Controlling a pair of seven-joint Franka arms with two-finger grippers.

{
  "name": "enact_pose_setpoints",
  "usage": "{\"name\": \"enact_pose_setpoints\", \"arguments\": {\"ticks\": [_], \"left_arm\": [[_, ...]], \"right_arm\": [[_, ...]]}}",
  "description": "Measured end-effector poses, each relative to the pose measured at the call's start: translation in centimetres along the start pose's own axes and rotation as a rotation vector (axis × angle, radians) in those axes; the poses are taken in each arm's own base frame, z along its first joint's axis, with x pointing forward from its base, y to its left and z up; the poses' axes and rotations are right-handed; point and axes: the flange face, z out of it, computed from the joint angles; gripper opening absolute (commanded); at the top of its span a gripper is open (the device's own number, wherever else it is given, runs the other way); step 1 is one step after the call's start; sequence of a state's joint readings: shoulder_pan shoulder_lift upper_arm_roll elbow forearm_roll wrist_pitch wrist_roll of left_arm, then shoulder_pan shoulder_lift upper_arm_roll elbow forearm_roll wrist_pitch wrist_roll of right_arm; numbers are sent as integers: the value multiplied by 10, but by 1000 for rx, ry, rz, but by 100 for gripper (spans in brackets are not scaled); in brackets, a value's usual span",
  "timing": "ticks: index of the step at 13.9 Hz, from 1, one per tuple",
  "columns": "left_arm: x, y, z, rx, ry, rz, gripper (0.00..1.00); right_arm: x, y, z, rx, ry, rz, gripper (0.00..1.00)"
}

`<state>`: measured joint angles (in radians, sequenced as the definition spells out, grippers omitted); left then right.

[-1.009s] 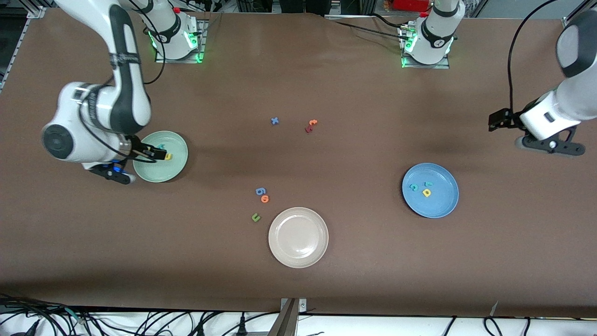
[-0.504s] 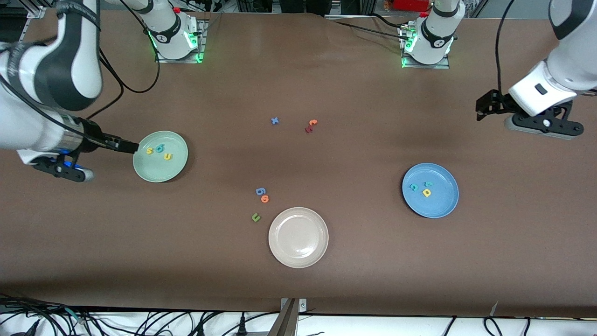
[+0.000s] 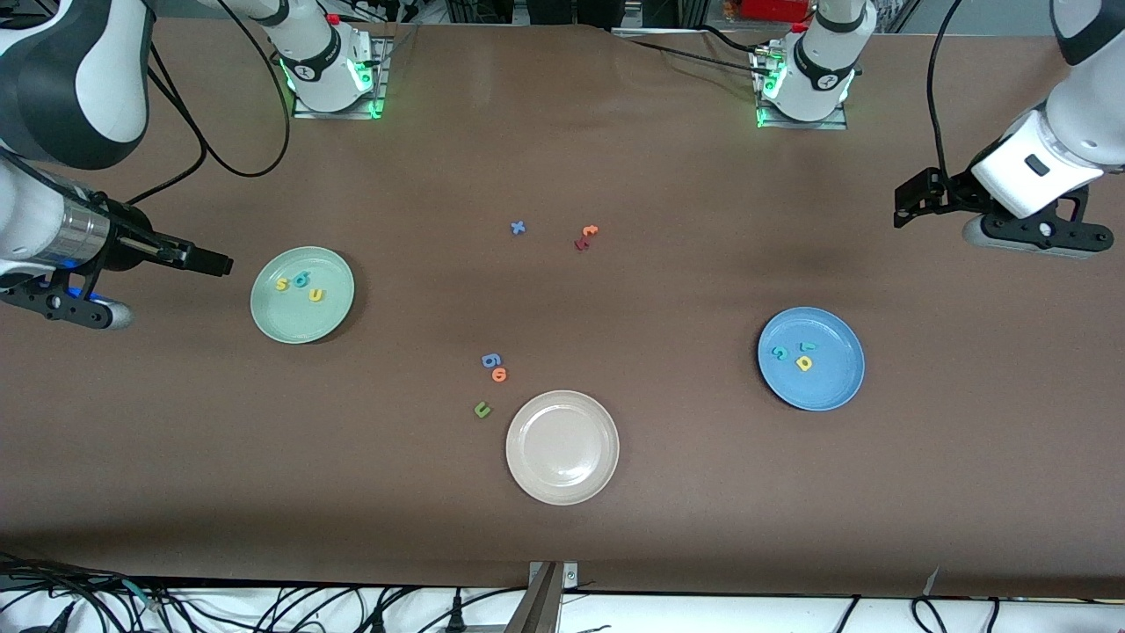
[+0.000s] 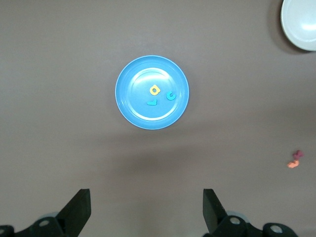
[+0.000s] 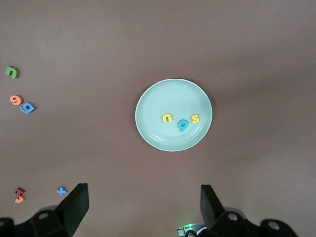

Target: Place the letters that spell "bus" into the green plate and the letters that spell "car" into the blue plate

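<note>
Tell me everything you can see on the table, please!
Green plate: one, mint green, toward the right arm's end.
Bus letters: three, yellow s, teal b, yellow u, in the green plate.
Blue plate: one, toward the left arm's end.
Car letters: three, teal c, teal r, yellow a, in the blue plate.
White plate: one, cream, nearest the front camera.
Loose letters: six, blue, orange, green, red, mid-table.
Right gripper: open, beside the green plate.
Left gripper: open, above bare table.

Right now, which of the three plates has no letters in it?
The cream-white plate, nearest the front camera. It is bare inside, while the green plate and the blue plate each hold three small letters.
</note>
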<state>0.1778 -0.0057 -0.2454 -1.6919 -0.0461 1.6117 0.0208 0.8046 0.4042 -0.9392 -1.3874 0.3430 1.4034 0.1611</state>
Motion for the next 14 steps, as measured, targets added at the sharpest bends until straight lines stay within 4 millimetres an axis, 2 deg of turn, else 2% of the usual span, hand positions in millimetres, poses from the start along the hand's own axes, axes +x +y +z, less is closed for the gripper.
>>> {"name": "enact_pose_setpoints", "arguments": {"ticks": [3, 7, 9, 14], "left_arm": [[7, -8, 0, -4, -13, -15, 100], [10, -14, 3, 26, -20, 26, 100], [10, -16, 3, 26, -22, 31, 100], [11, -18, 5, 31, -26, 42, 100]], "right_arm": [[3, 4, 2, -2, -4, -34, 100], [34, 47, 5, 14, -15, -110, 100], [42, 61, 2, -18, -12, -146, 100], [29, 48, -19, -80, 43, -247, 99]]}}
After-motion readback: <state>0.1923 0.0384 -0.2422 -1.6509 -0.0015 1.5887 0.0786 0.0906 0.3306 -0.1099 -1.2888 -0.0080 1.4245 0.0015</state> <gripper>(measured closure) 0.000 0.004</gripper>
